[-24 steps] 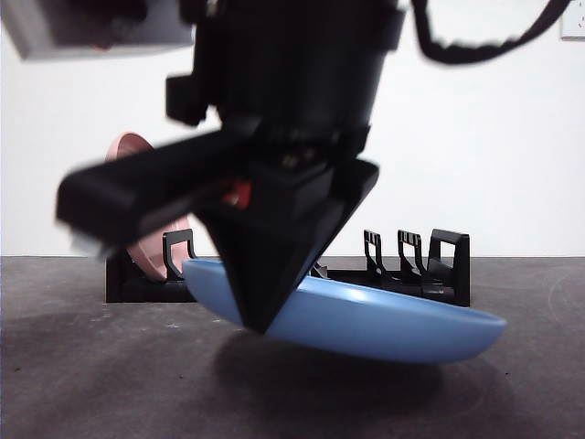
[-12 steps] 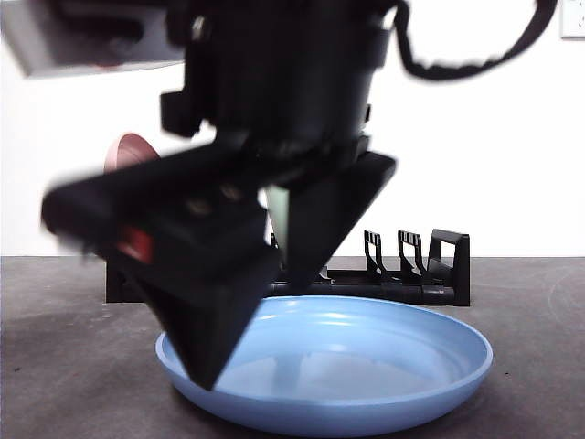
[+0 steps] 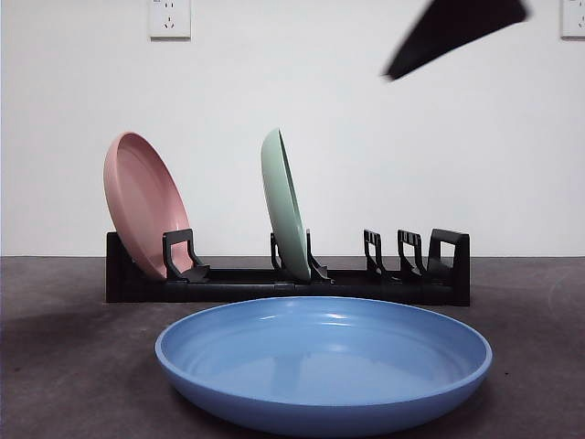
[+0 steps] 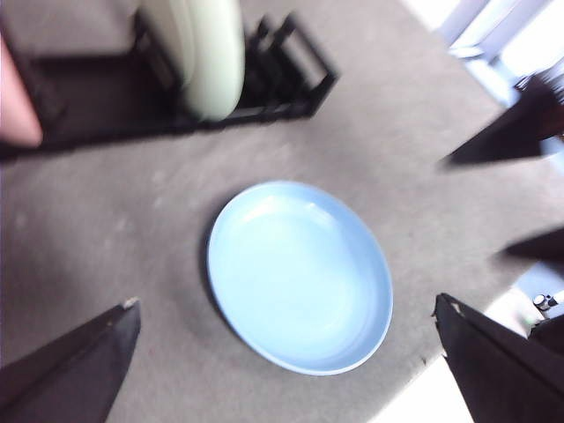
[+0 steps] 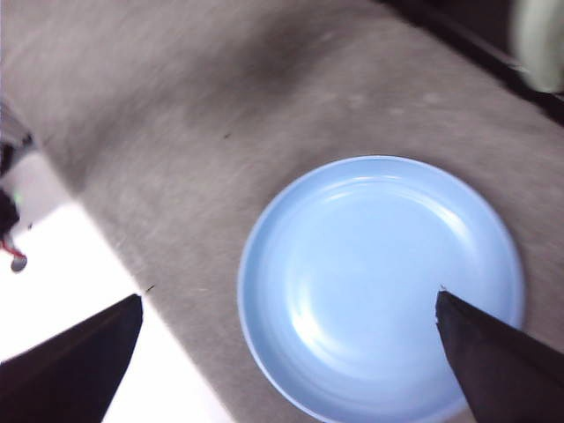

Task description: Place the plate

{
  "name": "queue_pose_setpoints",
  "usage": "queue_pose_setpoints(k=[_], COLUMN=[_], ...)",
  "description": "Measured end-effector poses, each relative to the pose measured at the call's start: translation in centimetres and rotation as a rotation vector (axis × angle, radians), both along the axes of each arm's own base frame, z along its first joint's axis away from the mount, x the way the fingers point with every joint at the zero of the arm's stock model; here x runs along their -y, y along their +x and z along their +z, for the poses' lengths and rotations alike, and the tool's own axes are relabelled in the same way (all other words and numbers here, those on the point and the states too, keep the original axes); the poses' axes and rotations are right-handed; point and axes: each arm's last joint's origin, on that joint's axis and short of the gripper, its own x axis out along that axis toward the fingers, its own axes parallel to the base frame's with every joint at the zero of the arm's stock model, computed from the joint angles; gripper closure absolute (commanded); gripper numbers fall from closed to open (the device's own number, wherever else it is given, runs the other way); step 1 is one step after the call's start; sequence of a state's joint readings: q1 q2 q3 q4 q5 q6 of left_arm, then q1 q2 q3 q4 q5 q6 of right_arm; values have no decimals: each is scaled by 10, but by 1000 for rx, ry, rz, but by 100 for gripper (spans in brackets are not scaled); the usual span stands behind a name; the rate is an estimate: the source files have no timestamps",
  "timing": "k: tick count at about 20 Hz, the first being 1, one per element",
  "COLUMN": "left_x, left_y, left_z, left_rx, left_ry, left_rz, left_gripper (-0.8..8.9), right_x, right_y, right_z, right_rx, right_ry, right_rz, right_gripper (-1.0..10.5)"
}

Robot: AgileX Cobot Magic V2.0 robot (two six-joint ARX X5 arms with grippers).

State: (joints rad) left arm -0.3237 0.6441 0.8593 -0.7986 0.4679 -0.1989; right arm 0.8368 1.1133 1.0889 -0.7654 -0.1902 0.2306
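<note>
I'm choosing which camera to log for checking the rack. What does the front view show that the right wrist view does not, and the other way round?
Only the front view shows the whole black dish rack, with the pink plate and the green plate standing on edge in it, plus a wall socket.

Only the right wrist view shows both fingers of the right hand, open above the table, and the table's pale front edge.

Both show the blue plate lying flat on the grey table, with no hand on it.

White wall [image 3: 512,165], two sockets [image 3: 169,16], dark grey tabletop [image 3: 73,366].
</note>
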Motion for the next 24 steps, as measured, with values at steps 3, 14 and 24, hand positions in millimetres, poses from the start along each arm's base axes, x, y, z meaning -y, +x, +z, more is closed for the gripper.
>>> queue_pose_setpoints(k=[3,14,24], left_x=[7,47,91], left_y=[18,129,245], left_z=[-7,38,33], left_rx=[-90,-152,-61], left_ry=[28,426,833], left_rz=[31,274,473], left_gripper=[286,286,291], right_x=[35,98,116], right_y=[7,-5,-42], right_z=[8,16,29], right_rx=[-18,-23,80], right_ry=[19,238,287], right_rz=[-72,-92,-97], right_gripper=[403,403,403])
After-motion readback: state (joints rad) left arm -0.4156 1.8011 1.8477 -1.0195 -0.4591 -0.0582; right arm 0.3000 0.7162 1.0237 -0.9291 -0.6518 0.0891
